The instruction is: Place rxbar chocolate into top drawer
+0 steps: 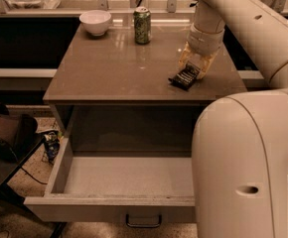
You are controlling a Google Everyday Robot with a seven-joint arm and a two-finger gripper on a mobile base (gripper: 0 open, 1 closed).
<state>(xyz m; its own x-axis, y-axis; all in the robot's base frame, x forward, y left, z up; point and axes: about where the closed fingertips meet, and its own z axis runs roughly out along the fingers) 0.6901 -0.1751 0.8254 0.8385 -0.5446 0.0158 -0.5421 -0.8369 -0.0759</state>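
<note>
The rxbar chocolate [184, 77], a small flat black wrapper with white lettering, is at the right front part of the brown tabletop [114, 66], tilted. My gripper [195, 67] comes down from above on the white arm and is shut on the bar's far end, its pale fingers [185, 58] on either side. The top drawer [109, 201] is pulled wide open below the tabletop, with a pale floor that holds nothing and a dark loop handle [143, 220] on its front panel.
A white bowl [95, 21] and a green can [142, 25] stand at the back of the tabletop. My large white arm housing [248, 167] covers the drawer's right side. A dark bag [5, 133] sits on a black stand at left.
</note>
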